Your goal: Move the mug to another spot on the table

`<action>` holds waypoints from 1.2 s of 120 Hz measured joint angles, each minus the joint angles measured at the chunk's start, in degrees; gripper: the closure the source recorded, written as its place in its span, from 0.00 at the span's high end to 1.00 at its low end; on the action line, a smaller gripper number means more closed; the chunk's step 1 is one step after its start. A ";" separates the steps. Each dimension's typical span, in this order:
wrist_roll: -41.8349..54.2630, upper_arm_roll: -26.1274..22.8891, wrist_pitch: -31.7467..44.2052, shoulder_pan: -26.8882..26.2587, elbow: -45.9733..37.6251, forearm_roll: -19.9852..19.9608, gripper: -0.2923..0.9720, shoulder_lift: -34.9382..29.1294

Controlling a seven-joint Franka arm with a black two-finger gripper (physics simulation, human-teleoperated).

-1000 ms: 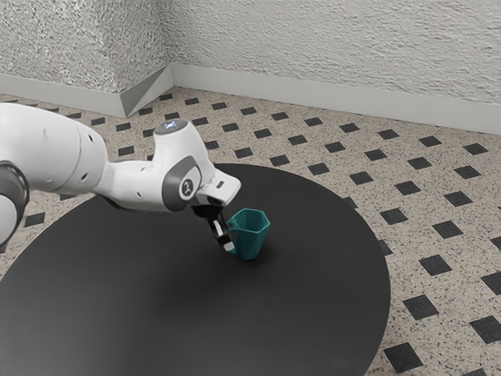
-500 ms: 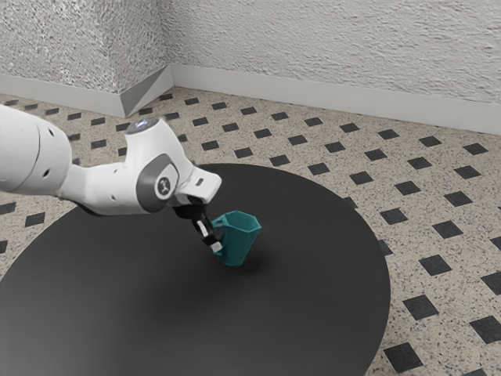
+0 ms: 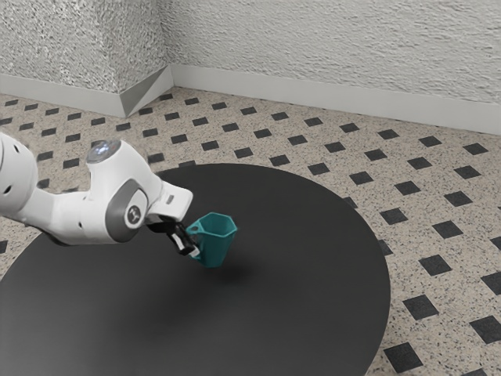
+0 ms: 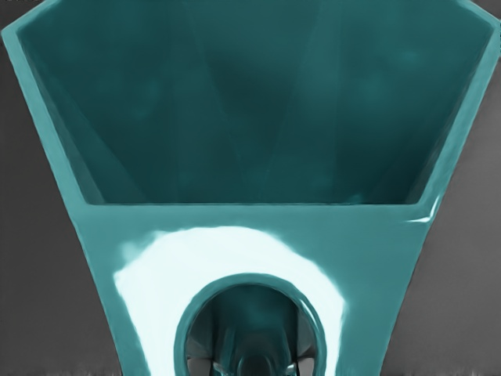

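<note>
The jaws are clamped on the handle of the teal mug, gripping it from the mug's 9 o'clock in the exterior view. In the wrist view the handle loop sits right under the hand, with the mug's six-sided mouth beyond it. The mug is mouth up near the middle of the round black table; I cannot tell whether its base touches. The white arm comes in from 9 o'clock. Checked floor surrounds the table.
</note>
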 joint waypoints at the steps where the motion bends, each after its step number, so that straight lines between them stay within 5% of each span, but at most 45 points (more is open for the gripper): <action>1: 0.02 0.00 0.38 -0.05 -0.31 -0.08 0.24 -0.12; 94: 1.46 1.47 17.86 -3.46 -14.12 -14.46 0.25 -4.59; 144: 1.77 2.07 22.70 -4.15 -16.30 -15.84 0.25 -3.68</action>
